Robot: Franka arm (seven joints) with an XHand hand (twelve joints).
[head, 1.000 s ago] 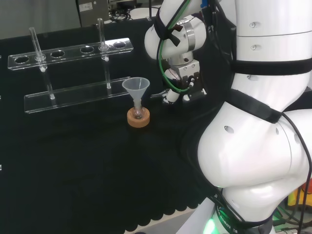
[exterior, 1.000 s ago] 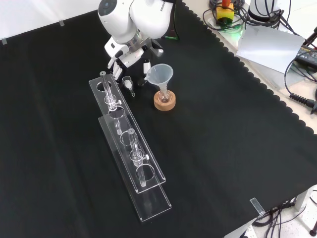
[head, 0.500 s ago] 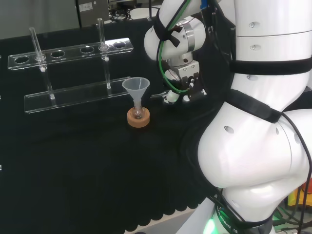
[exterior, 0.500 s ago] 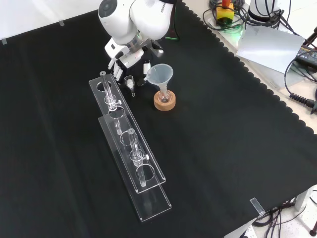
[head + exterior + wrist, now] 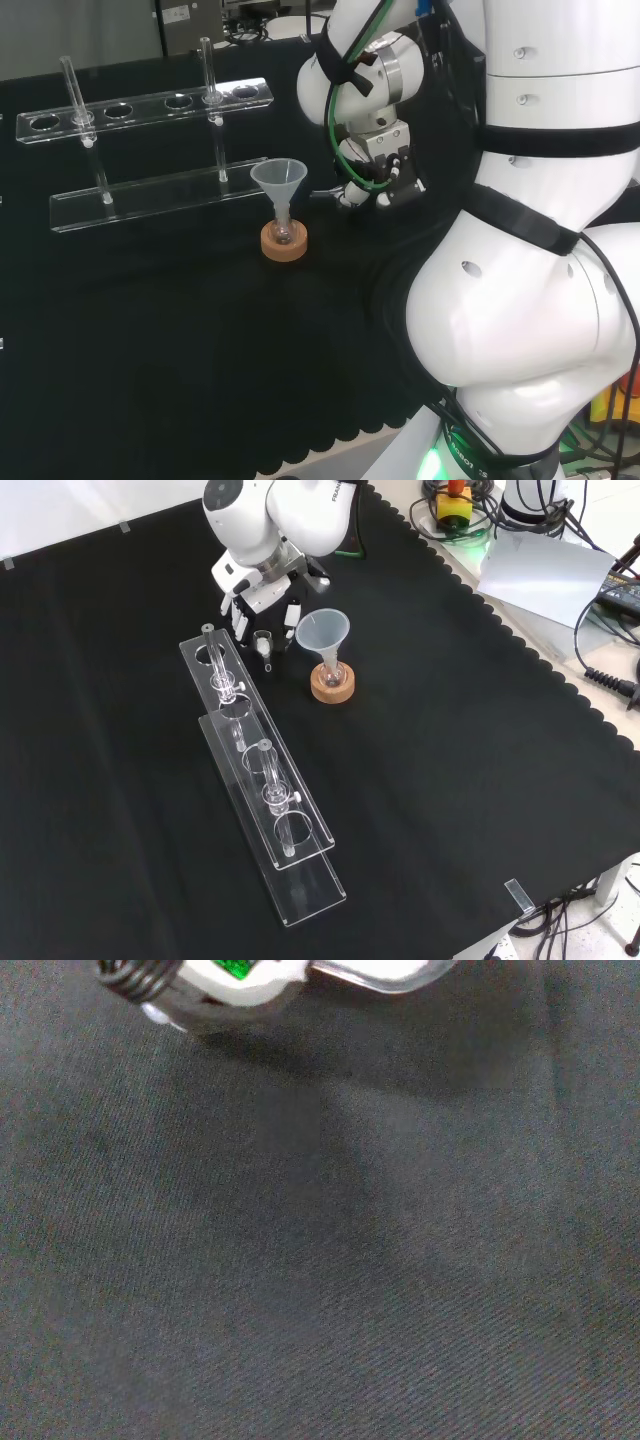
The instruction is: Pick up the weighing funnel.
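In the front view the weighing funnel (image 5: pixel 263 643), a small clear scoop with a short stem, sits between the fingers of the black and white hand (image 5: pixel 262 598), which curl down around it just above the cloth. From the head view the hand (image 5: pixel 372 183) hangs right of the big funnel, and the weighing funnel's thin clear stem (image 5: pixel 322 193) pokes out to its left. A blurred white part of the hand (image 5: pixel 250 975) and bare black cloth appear in the wrist view.
The big cone funnel (image 5: pixel 321 630) stands in a small flask on a cork ring (image 5: pixel 332 686), close to the hand. A long clear tube rack (image 5: pixel 262 780) with a few test tubes lies just left of the hand in the front view. The arm's white links (image 5: pixel 530 250) stand at the right of the head view.
The hand has risen slightly and the weighing funnel has moved with it. The big funnel and the rack have stayed put.
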